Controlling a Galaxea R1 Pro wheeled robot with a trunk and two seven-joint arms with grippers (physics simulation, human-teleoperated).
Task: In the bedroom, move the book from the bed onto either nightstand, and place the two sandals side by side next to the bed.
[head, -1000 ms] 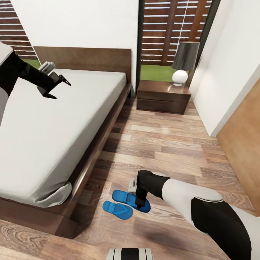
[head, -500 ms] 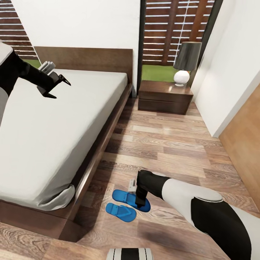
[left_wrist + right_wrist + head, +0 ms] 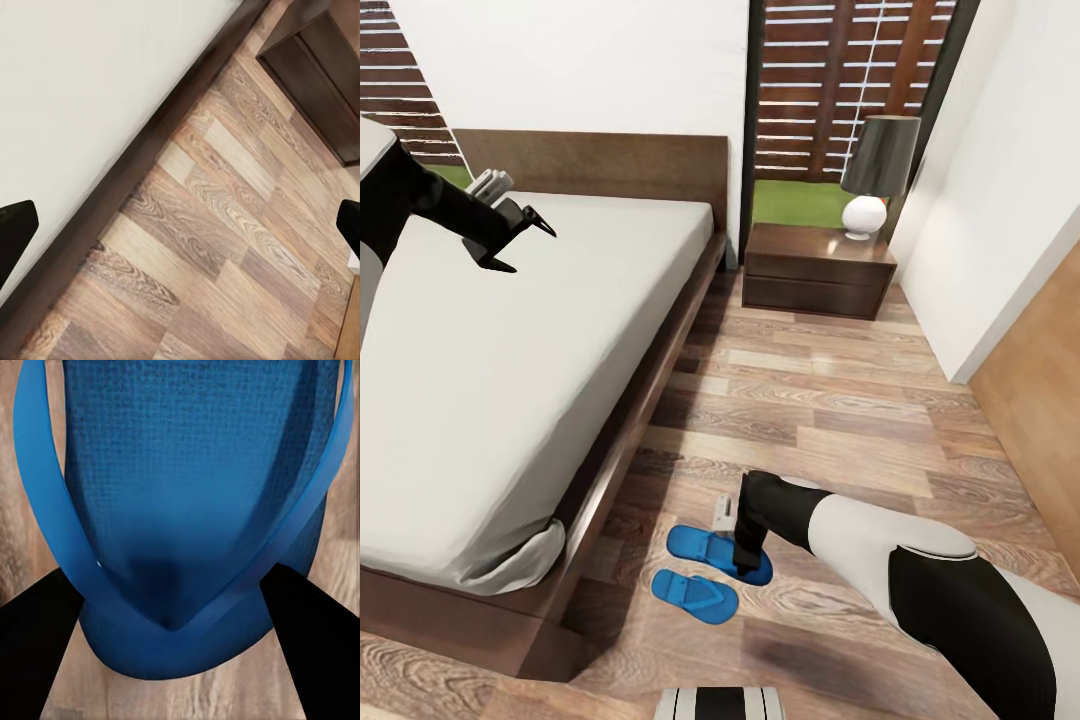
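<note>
Two blue sandals (image 3: 705, 570) side by side on the plank floor (image 3: 830, 400), just beside the foot corner of the bed (image 3: 510, 380). Far sandal (image 3: 187, 510) under the right gripper (image 3: 747, 562), which points straight down at it. Seen from the right wrist, two black fingertips (image 3: 37, 649) spread wide on either side of the toe post, at the strap, holding the sandal. Near sandal (image 3: 695, 596) lying free, close to the other.

Left gripper (image 3: 520, 240) held in the air over the off-white mattress near the headboard (image 3: 600, 160), jaws apart and empty; from the left wrist, dark fingertips (image 3: 15, 232) at both edges, mattress edge and floor below.

Nightstand (image 3: 818, 268) at the far wall beside the bed, carrying a lamp (image 3: 872, 175) with a dark shade and white base. No book to be made out on bed or nightstand.
</note>
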